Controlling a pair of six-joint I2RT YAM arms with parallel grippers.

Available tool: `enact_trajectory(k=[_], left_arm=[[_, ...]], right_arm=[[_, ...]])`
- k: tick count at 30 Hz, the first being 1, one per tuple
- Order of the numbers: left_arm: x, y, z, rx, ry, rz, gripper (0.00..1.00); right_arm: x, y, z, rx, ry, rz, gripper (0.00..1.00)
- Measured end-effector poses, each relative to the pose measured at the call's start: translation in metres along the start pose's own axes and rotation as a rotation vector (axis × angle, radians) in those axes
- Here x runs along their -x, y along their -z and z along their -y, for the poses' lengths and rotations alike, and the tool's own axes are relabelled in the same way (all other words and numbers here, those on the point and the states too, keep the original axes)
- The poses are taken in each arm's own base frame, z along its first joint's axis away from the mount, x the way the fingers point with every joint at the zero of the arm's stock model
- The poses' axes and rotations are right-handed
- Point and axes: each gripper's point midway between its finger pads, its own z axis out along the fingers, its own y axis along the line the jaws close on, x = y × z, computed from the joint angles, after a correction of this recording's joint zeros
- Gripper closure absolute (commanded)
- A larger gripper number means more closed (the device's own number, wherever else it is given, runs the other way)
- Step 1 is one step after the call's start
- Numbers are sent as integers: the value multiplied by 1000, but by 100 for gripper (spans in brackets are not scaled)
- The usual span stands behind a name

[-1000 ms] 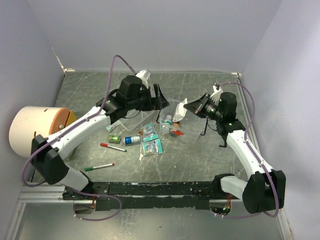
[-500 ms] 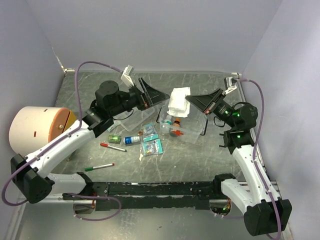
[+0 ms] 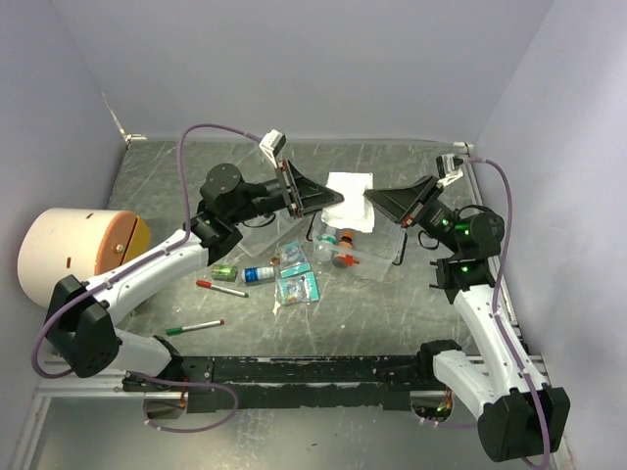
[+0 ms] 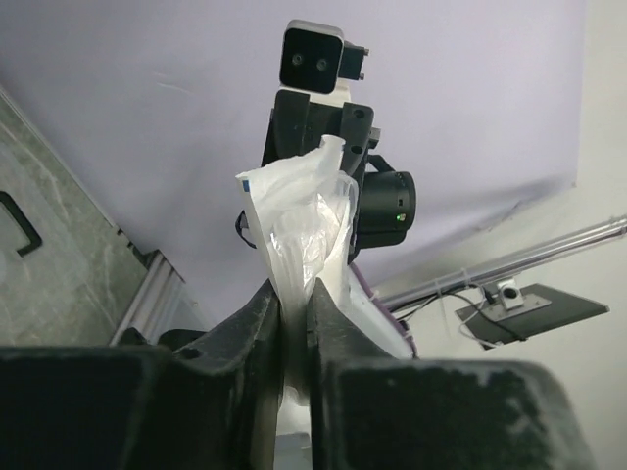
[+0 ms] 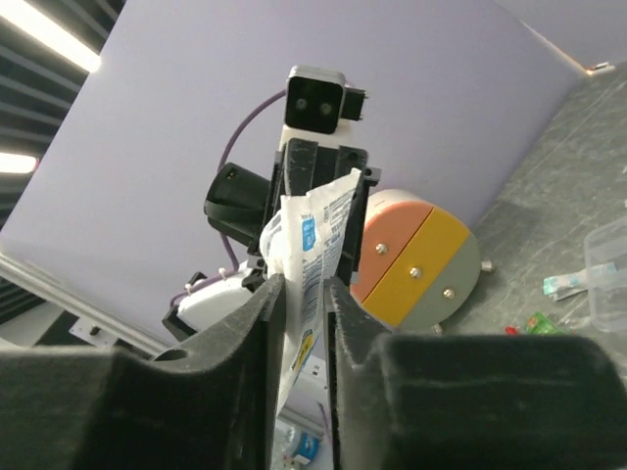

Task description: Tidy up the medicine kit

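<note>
Top external view: the left gripper (image 3: 323, 199) and the right gripper (image 3: 370, 201) each pinch an opposite edge of one white packet (image 3: 350, 201). They hold it in the air above the clear kit box (image 3: 377, 257), which sits just right of the worktop's (image 3: 392, 313) middle.

Judged step: the packet is passing between the arms before stowing. The next move calls for one gripper to release and the other to lower the packet into a free compartment.

Count, near to far:
- one green pen (image 3: 194, 326)
- one red pen (image 3: 221, 288)
- two small bottles (image 3: 260, 273)
- two blister packets (image 3: 297, 287)
- one box, contents uncountable
- one held packet
- one white cylinder (image 3: 69, 257) at the left edge
</note>
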Motion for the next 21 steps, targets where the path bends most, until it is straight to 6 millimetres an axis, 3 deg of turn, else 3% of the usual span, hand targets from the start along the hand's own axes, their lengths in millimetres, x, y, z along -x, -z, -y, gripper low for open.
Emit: enact_trajectory(k=[2, 5, 9, 12, 16, 21], left_arm=[[1, 0, -1, 3, -14, 3, 93], [4, 0, -14, 58, -52, 19, 93], [16, -4, -45, 216, -137, 49, 93], [28, -14, -71, 321, -199, 51, 93], [31, -37, -129, 473, -251, -6, 93], [-3, -57, -209, 669, -278, -146, 93]], right_arm=[[0, 0, 7, -28, -2, 0, 51], [2, 2, 27, -117, 5, 22, 41], [18, 10, 71, -374, 39, 99, 40], [28, 30, 105, -594, 71, 164, 41], [29, 72, 148, -879, 93, 216, 42], [26, 114, 163, -1078, 131, 255, 42]])
